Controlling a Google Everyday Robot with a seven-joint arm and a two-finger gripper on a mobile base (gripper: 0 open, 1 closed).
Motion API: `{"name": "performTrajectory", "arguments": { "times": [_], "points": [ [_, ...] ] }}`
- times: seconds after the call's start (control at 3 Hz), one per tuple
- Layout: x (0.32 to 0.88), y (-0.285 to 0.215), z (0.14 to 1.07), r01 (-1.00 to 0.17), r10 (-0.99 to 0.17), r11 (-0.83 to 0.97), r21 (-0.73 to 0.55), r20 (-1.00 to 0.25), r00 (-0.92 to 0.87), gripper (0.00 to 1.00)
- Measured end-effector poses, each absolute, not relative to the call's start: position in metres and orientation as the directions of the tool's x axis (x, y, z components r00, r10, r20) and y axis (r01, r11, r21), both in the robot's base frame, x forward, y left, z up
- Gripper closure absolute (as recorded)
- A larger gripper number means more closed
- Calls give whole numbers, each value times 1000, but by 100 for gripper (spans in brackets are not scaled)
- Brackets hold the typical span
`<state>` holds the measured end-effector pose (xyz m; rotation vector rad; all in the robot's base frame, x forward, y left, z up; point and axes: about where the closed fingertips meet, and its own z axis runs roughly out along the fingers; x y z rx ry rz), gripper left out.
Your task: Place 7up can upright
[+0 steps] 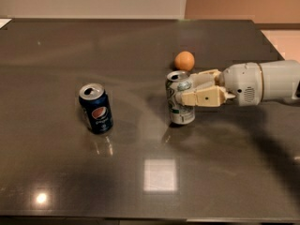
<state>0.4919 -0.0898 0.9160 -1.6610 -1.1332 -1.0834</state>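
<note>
The 7up can (179, 110), silver-white with green lettering and a silver top, stands upright on the dark table (70, 55), right of the middle. My gripper (186, 89) reaches in from the right at the can's upper half. One beige finger (199, 98) lies across the can's near side and the other sits behind it, so the gripper is shut on the can. The can's base appears to rest on the table surface.
A dark blue Pepsi can (96, 108) stands upright to the left of the 7up can. A small orange fruit (184, 60) lies just behind the 7up can and the gripper. The table's right edge (269, 36) runs behind the white arm (262, 82).
</note>
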Motion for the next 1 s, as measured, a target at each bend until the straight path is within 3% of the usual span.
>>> {"name": "performTrajectory", "arguments": {
  "times": [1.0],
  "points": [
    [494, -97, 909, 977, 213, -183, -111, 965, 150, 100]
  ]
}}
